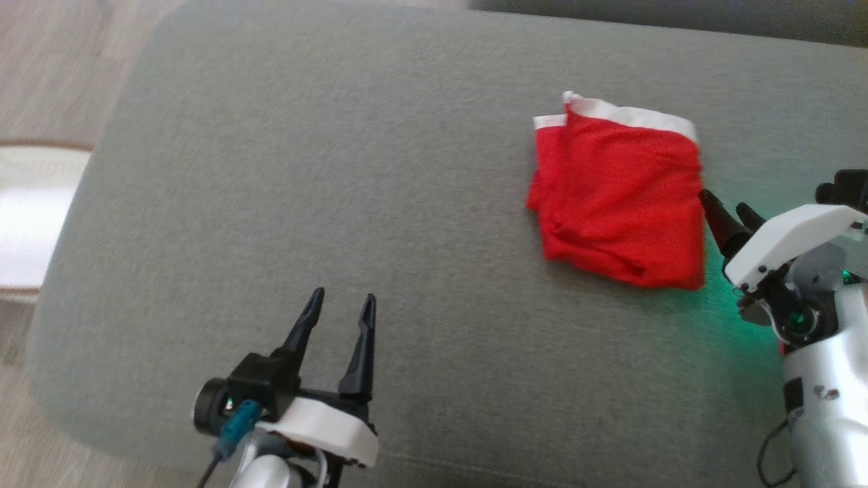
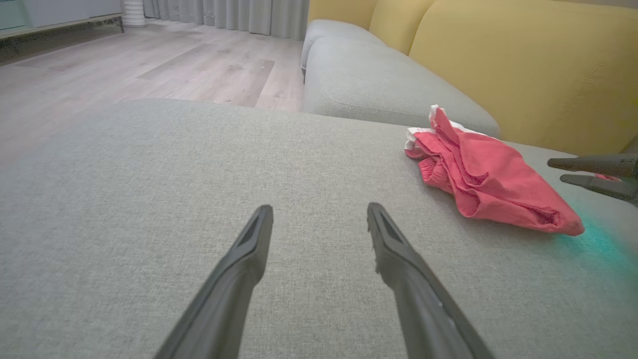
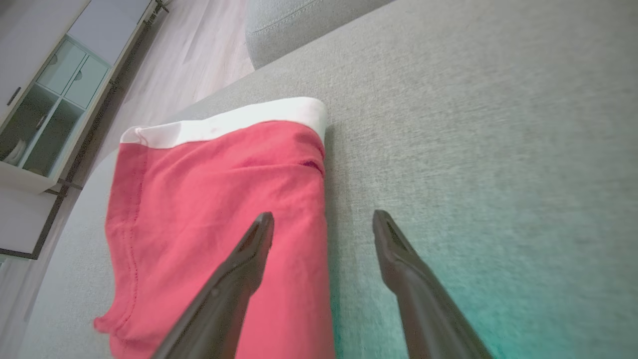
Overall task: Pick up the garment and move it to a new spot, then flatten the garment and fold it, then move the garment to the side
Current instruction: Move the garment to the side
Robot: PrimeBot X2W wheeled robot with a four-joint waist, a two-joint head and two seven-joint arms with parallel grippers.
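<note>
cushion of grey woven fabric [image 1: 325, 176] is bearing a red folded fabric garment [image 1: 620, 196] at right centre of the head view. the garment is lying in a rough square, its white waistband [image 1: 630, 114] running along the upper edge and stacked layers showing at the lower left corner.

right gripper [image 1: 724, 201] is sitting at the right edge of the head view, its two dark fingers standing apart with nothing between them, tips just beside the garment's right edge. in the right wrist view one finger [image 3: 234, 279] is overlapping the red cloth at lower centre while the other is over bare grey fabric; cannot tell if either is touching. green glow [image 1: 715, 298] is falling on the cushion beside it.

left gripper [image 1: 343, 295] is hanging at lower left of centre in the head view, fingers spread and holding nothing, well apart from the garment, over bare cushion.

in the left wrist view a yellow upholstered sofa back [image 2: 498, 60] is showing at upper right and pale wood plank floor [image 2: 174, 65] at upper left.
</note>
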